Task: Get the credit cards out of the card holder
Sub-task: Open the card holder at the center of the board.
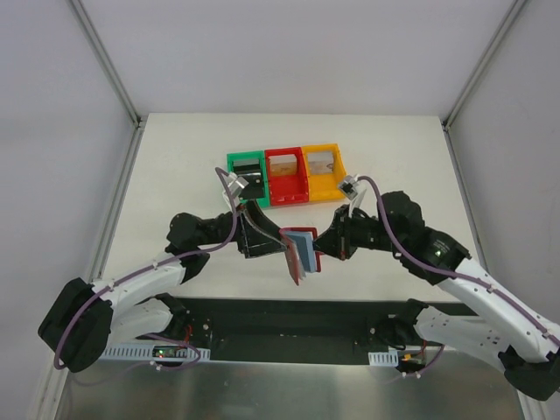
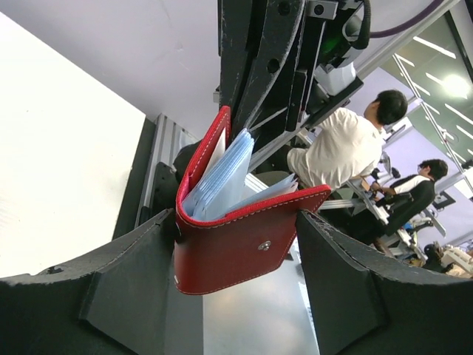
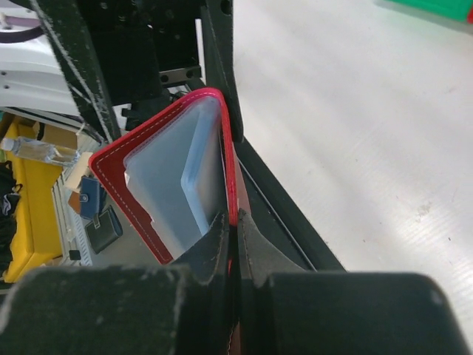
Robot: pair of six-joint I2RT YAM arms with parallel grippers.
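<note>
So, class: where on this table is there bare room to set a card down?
Bare table behind the three bins; also left of the green bin and right of the yellow bin. Crowded: the middle, where the left gripper and right gripper meet at the wallet.

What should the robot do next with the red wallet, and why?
Probably bring the open left gripper up to pinch one of the credit cards: they sit inside the card holder, which gapes open, one flap clamped by the shut right gripper.
</note>
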